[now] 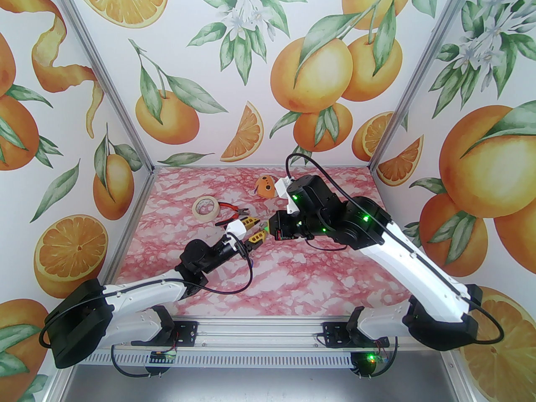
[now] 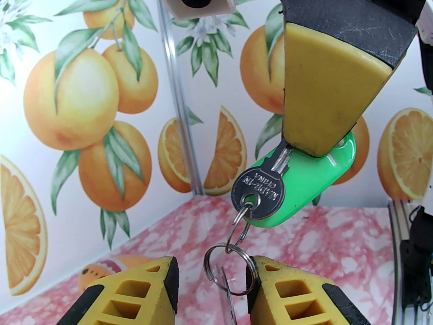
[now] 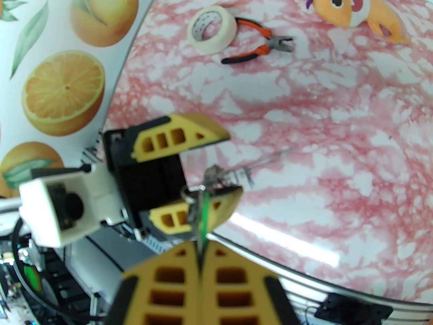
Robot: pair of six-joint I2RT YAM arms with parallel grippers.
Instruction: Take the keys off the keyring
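The right gripper is clamped tight on the green key tag, its two fingers pressed together with the tag's edge between them. A silver key lies against the tag, its blade running up behind the fingertip. From the hole in the key's head a small ring hangs down and links into the keyring, a larger silver split ring. The left gripper is partly open around that keyring: the loop stands between its fingers, touching the pad on the right of the left wrist view, with a gap to the other pad. A pale, see-through tag hangs from the keyring, lower between the fingers. In the top view the two grippers meet tip to tip above the middle of the pink marbled desk, the bunch held off it. Beyond them a roll of tape lies just beside red-handled pliers, and an orange toy fish lies farther back
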